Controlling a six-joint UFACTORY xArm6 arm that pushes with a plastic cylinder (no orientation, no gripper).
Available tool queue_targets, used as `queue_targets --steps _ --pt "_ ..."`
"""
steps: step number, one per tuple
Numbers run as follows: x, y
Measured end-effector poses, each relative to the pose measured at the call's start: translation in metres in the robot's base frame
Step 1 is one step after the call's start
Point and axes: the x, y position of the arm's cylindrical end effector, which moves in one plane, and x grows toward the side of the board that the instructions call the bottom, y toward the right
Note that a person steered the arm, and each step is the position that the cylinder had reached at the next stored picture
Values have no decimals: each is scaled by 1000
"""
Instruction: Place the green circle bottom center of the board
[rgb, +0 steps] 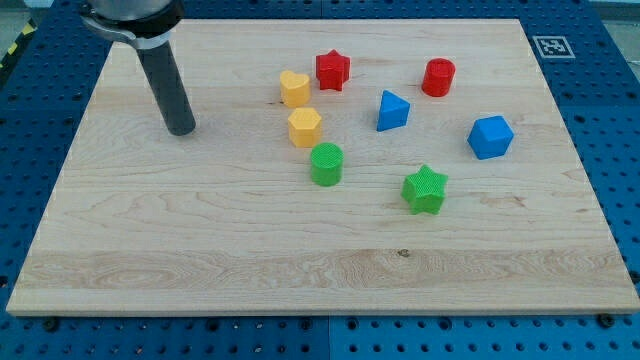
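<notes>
The green circle (326, 164) stands near the middle of the wooden board (200, 250), just below the yellow hexagon (304, 127). My tip (181, 129) rests on the board at the view's upper left, well to the left of the green circle and apart from every block. The dark rod rises from it to the view's top edge.
A yellow heart (294, 88) and a red star (332, 70) sit above the hexagon. A blue triangle (392, 110), a red cylinder (438, 77), a blue cube (490, 137) and a green star (425, 189) lie to the right.
</notes>
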Motion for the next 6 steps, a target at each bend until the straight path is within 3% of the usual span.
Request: queue_targets --steps 4,6 --pt "-2 5" --pt "-1 100"
